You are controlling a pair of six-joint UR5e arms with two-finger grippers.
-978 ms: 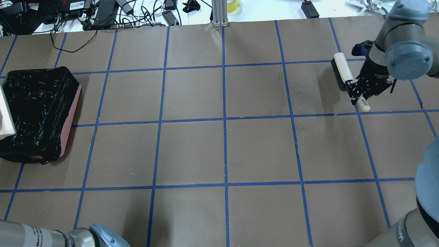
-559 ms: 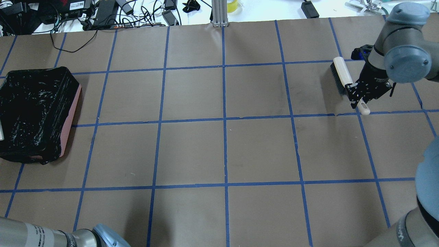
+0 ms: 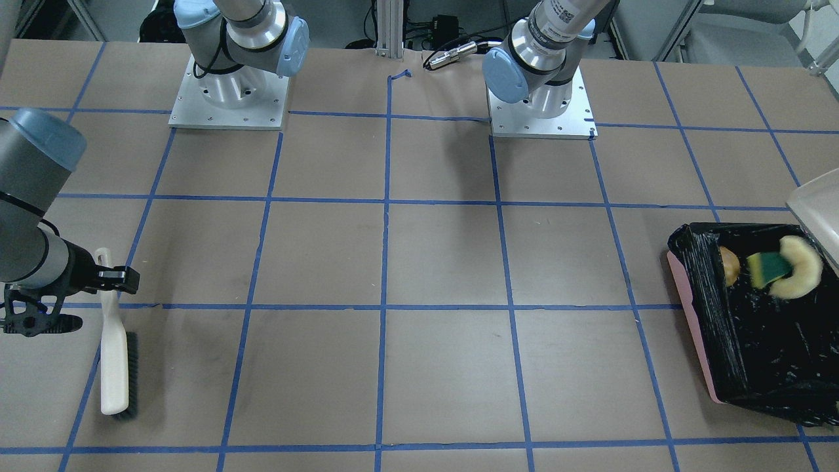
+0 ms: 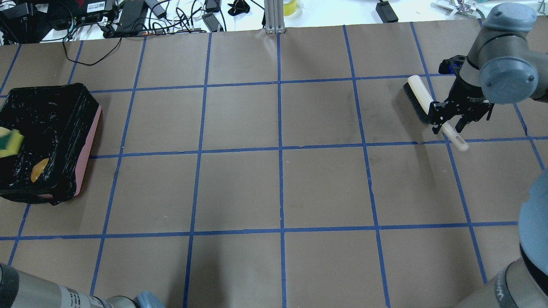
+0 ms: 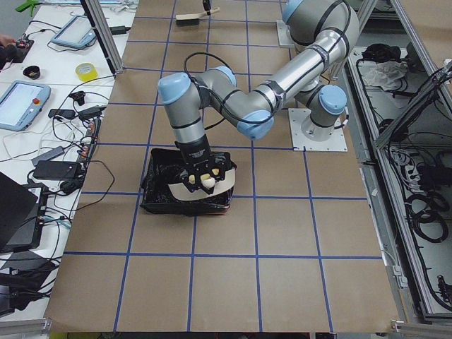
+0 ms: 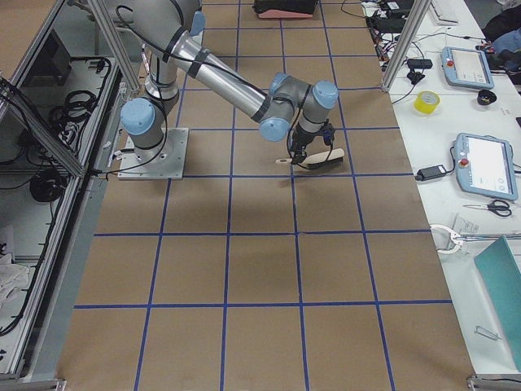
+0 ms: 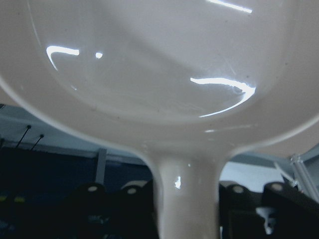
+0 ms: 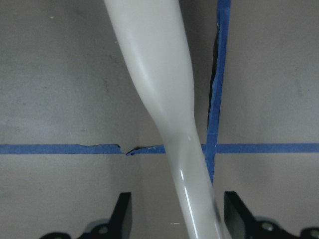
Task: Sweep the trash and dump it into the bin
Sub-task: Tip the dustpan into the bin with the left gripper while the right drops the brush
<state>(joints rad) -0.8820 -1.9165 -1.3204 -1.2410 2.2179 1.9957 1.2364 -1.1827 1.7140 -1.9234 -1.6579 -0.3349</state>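
Observation:
The pink bin (image 3: 695, 314) with its black bag sits at the table's end; it also shows in the overhead view (image 4: 87, 145). Inside it lies the brown potato-like piece (image 3: 729, 265); the yellow-and-green sponge (image 3: 768, 267) and the cream crescent (image 3: 805, 269) are still falling in. My left gripper (image 7: 187, 209) is shut on the handle of the beige dustpan (image 5: 205, 187), held tilted over the bin. My right gripper (image 4: 448, 121) is open, its fingers standing either side of the handle of the beige brush (image 4: 417, 96), which lies on the table.
Brown paper with a blue tape grid (image 4: 280, 149) covers the table. Cables and power bricks (image 4: 128, 17) lie past the far edge. A metal post (image 4: 274, 15) stands at the far middle. The arm bases (image 3: 226, 92) are bolted on the robot's side.
The dustpan's edge left the overhead view and the trash now shows in or falling into the bin. My right gripper opened; the brush swung and its handle now points further out.

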